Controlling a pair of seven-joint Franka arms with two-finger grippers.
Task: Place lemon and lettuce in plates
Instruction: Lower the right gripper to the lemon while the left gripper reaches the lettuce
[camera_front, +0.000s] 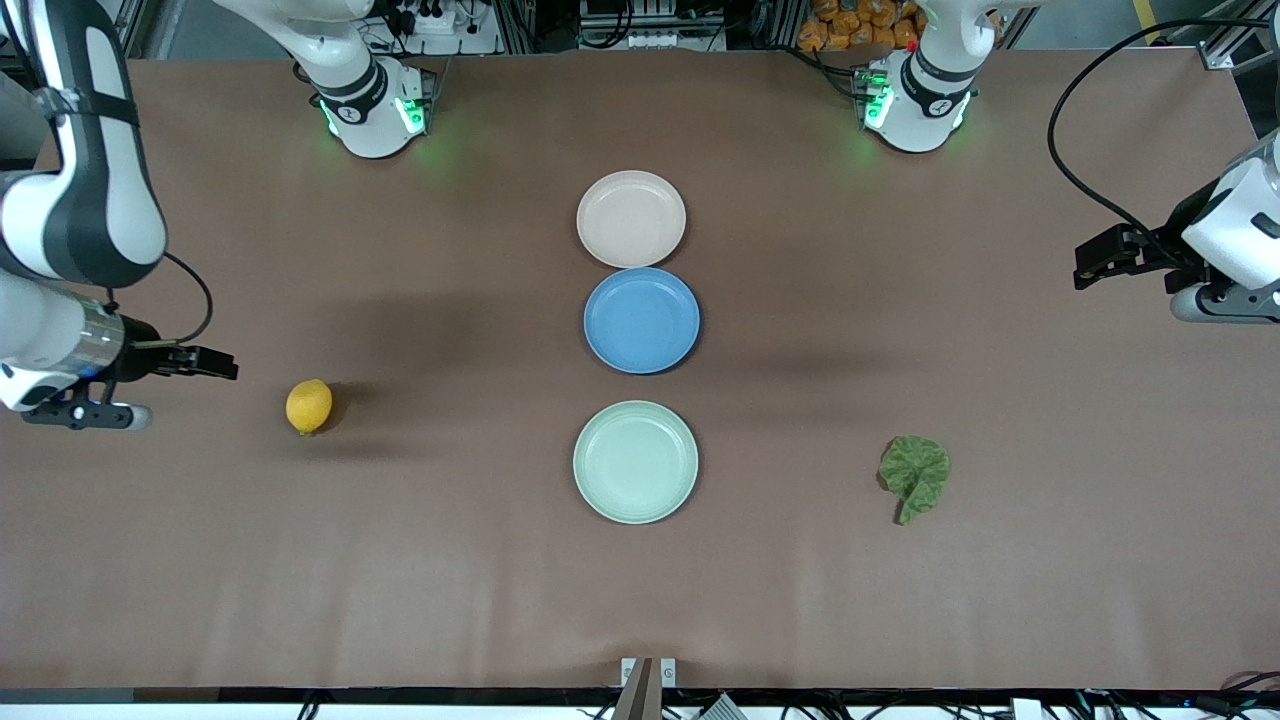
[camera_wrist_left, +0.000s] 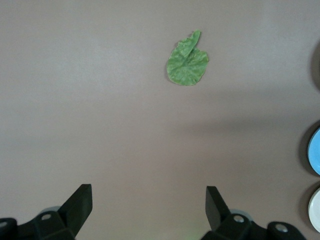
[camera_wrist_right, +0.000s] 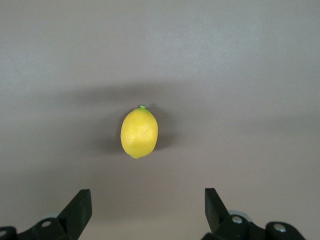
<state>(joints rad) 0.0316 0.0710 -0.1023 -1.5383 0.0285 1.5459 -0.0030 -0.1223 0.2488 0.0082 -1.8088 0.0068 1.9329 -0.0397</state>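
While plates (camera_front: 631, 219) hold nothing | lemon (camera_front: 309, 406), lettuce (camera_front: 915, 475) on table (camera_front: 400, 560)

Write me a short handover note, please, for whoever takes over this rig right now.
Left gripper: open, holding nothing, up at its end of the table.
Right gripper: open, holding nothing, up near the lemon.
Lemon: on the table toward the right arm's end.
Lettuce: on the table toward the left arm's end.
Beige plate and green plate: in mid-table, nothing in them, blue plate between them.
Done: nothing.
Left: both placements.
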